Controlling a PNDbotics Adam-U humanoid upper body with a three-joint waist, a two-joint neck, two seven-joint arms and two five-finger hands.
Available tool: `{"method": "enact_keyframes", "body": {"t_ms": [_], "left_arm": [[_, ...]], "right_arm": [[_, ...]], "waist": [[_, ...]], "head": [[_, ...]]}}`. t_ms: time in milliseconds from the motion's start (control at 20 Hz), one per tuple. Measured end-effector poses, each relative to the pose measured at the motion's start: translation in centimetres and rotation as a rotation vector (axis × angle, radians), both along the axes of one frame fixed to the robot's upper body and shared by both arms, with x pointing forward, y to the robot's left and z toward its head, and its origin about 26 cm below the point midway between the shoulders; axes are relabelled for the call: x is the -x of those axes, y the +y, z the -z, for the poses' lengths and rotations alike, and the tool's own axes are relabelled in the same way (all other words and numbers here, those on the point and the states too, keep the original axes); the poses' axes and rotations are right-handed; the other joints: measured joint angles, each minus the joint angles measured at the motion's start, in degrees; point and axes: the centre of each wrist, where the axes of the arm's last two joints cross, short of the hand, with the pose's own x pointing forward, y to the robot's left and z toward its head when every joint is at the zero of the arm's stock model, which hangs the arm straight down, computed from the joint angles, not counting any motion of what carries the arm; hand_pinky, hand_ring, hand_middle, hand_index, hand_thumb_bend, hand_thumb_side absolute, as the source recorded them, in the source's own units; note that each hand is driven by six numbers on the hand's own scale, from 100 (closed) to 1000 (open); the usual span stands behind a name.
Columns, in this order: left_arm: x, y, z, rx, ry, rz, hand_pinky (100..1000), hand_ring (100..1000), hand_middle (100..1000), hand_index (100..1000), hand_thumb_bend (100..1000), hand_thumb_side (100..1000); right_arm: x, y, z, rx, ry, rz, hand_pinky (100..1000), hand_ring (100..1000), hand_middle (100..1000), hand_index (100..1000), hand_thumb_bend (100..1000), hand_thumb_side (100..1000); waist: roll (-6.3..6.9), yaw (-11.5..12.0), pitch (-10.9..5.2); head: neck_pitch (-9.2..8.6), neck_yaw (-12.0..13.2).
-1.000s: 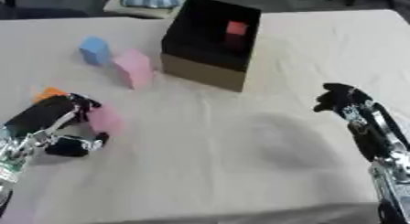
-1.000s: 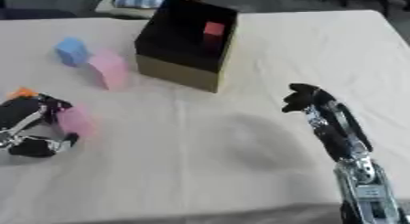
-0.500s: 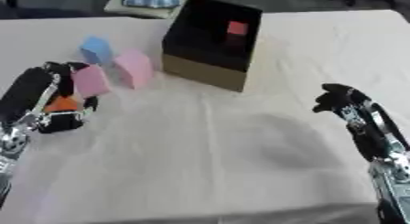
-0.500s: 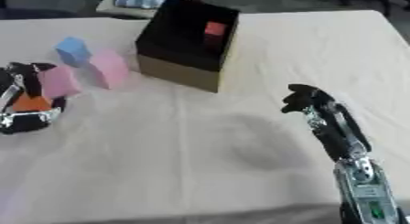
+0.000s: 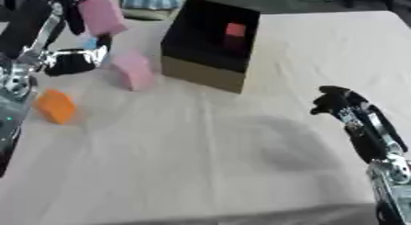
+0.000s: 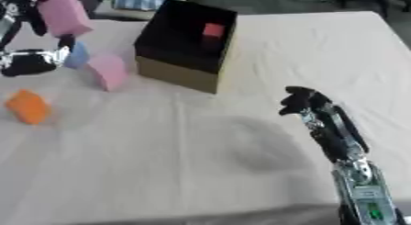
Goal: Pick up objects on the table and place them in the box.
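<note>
Inside box [image 5: 210, 40], red block [image 5: 234, 30], upright

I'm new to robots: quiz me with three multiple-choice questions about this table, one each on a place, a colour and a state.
1. Where is the red block?
A. inside the box
B. on the cloth
C. in the right hand

2. What colour is the block lying alone near the table's left edge?
A. green
B. orange
C. white

3. What is the left hand doing?
A. resting flat
B. holding a pink block in the air
C. pushing the box

Answers: 1 A, the red block sits in the box. 2 B, the orange block. 3 B, the left hand grips the raised pink block.
</note>
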Motion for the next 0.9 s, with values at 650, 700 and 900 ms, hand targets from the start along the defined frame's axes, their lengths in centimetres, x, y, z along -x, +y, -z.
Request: {"method": "enact_keyframes", "body": {"t_ms": [650, 700, 900], "left_arm": [[-6.8, -7.1, 3.4, -0.07, 0.027, -0.057, 844, 738, 787, 928, 544, 702], [-6.9, -7.1, 3.6, -0.063, 0.019, -0.066, 850, 745, 794, 929, 563, 719], [-7.0, -7.0, 3.6, -0.029, 0.002, -0.089, 867, 759, 817, 937, 563, 752]], "right_arm": [[-0.2, 0.7, 0.1, 0.012, 0.007, -0.052, 700, 590, 603, 803, 100, 718], [-0.2, 0.7, 0.1, 0.012, 0.007, -0.052, 700, 590, 603, 803, 100, 718], [-0.1, 0.7, 0.1, 0.011, 0.008, -0.053, 700, 590, 603, 802, 100, 718]], "waist": [[0.0, -2.58, 0.0], [0.0, -2.61, 0.0], [0.0, -2.7, 0.0]], "head": [[-0.01, 1.42], [-0.01, 1.49], [-0.01, 1.55]]}}
